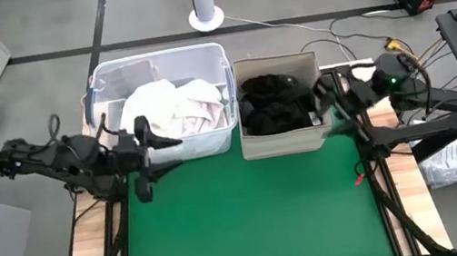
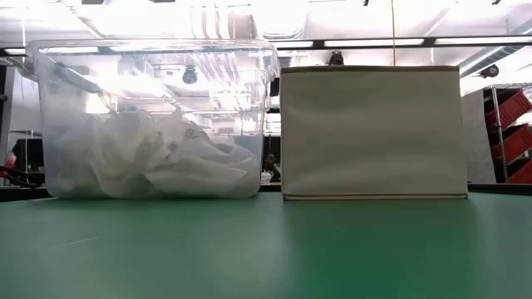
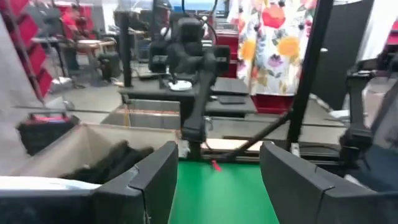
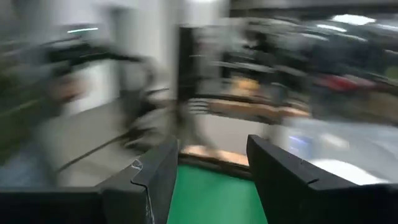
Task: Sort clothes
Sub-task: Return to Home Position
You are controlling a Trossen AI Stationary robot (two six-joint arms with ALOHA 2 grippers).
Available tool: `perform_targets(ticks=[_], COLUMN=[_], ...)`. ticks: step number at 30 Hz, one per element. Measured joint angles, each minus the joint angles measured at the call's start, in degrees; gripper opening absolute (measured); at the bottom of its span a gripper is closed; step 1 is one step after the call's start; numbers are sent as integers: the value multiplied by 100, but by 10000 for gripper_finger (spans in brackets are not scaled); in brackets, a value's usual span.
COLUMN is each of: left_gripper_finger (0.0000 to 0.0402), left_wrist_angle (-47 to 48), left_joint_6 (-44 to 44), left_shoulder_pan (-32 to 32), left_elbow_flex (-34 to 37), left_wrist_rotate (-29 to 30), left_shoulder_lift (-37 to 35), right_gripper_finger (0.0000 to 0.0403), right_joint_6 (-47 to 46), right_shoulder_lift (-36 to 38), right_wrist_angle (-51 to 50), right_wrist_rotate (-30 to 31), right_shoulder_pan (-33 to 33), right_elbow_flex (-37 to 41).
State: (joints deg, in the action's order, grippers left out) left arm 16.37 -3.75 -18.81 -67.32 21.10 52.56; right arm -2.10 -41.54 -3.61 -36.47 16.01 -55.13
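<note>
The white clothes (image 1: 172,107) lie heaped in the clear bin (image 1: 158,58) at the far side of the desk (image 1: 252,216). The dark clothes (image 1: 272,103) fill the beige fabric bin (image 1: 285,145) just beside it, on the right.

The left arm reaches in level from the desk's left edge. Its left claw (image 1: 146,158) hangs near the clear bin's front wall, fingers spread wide and gripping nothing. The right arm comes in from the right edge. Its right claw (image 1: 328,105) is close to the fabric bin's right side.

The left wrist view looks between the open left claw (image 3: 217,162) across the green desk. It shows the dark clothes (image 3: 106,163) in their bin and the right arm (image 3: 193,62) standing beyond.

The right wrist view is smeared. There the right claw (image 4: 211,155) seems open, with only green desk between its fingers.

The low view shows the bins side-on. The white clothes (image 2: 158,158) show through the clear bin (image 2: 150,75), reaching about halfway up the wall. The fabric bin (image 2: 370,133) has a plain opaque side that hides what is inside.
</note>
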Motion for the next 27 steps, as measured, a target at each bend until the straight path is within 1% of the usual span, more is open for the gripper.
perform_targets(ticks=[1, 2, 3, 5, 8, 14, 18, 20, 23, 27], left_gripper_finger=[204, 204, 204, 204, 204, 204, 204, 204, 204, 204], left_wrist_angle=[-166, -364, -593, -1099, -1380, -1398, -1393, -1367, -1389, -1381], left_joint_6=[-72, -109, -106, 4, 96, 182, 481, 539, 612, 625], left_shoulder_pan=[7, 20, 33, 37, 37, 37, 44, 44, 52, 55], left_elbow_flex=[175, 335, 478, 720, 985, 1116, 1119, 1127, 1125, 1125], left_wrist_rotate=[-54, -77, -90, -89, -205, -262, -260, -259, -250, -219], left_shoulder_lift=[-33, -87, -153, -329, -583, -912, -991, -1035, -1122, -1201], right_gripper_finger=[186, 187, 188, 189, 187, 176, 171, 171, 176, 183], right_joint_6=[189, 300, 325, 410, 481, 353, 431, 474, 629, 724], right_shoulder_lift=[52, 126, 224, 451, 864, 1721, 2228, 2425, 2677, 2940], right_wrist_angle=[58, 185, 301, 436, 470, 526, 768, 1153, 2090, 3178], right_wrist_rotate=[-495, -762, -828, -844, -852, -888, -935, -913, -973, -1514], right_shoulder_pan=[-2, -7, -9, -34, -90, -120, -147, -151, -177, -177], right_elbow_flex=[61, 150, 245, 439, 763, 1394, 2044, 2501, 3179, 3998])
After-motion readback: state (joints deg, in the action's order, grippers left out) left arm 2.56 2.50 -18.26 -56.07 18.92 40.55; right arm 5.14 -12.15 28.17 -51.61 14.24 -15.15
